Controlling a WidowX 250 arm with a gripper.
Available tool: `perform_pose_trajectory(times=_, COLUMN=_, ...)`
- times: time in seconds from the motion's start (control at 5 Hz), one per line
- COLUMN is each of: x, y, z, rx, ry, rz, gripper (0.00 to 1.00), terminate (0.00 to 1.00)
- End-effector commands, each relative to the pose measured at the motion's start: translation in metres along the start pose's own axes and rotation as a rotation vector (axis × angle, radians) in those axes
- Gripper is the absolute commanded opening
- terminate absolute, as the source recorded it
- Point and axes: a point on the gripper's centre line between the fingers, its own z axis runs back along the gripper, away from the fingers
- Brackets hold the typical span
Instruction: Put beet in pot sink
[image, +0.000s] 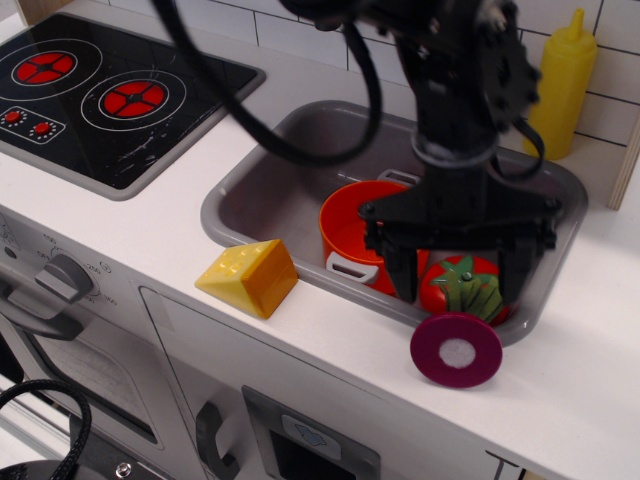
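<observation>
The beet (456, 350) is a magenta disc with a pale centre. It lies on the white counter against the front rim of the grey sink (232, 212). Its green leaf strips (474, 289) lie over a red tomato (442, 290) in the sink's front right corner. The orange-red pot (345, 228) stands in the sink left of the tomato, with one grey handle facing front. My black gripper (460, 280) is open. Its two fingers hang down either side of the tomato, just behind and above the beet disc, and it holds nothing.
A yellow cheese wedge (248, 277) sits on the counter by the sink's front left rim. A black stove top (100, 95) is at the left. A yellow squeeze bottle (560, 85) stands behind the sink at the right. A black cable (250, 120) arcs over the sink's left side.
</observation>
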Motion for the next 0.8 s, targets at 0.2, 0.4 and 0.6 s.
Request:
perform_pose_trajectory(times=0.2, x=0.0032, y=-0.0081, z=-0.0021, rx=-0.038, ry=0.083, rz=0.023, gripper=0.0, terminate=0.0)
perform_pose_trajectory(times=0.4, x=0.0057, y=-0.0068, z=-0.0001, rx=-0.048, ry=0.102, rz=0.023, gripper=0.0, terminate=0.0)
perform_pose_trajectory(times=0.6, x=0.0052, y=-0.0058, z=-0.0015, rx=-0.031, ry=0.094, rz=0.02, gripper=0.0, terminate=0.0)
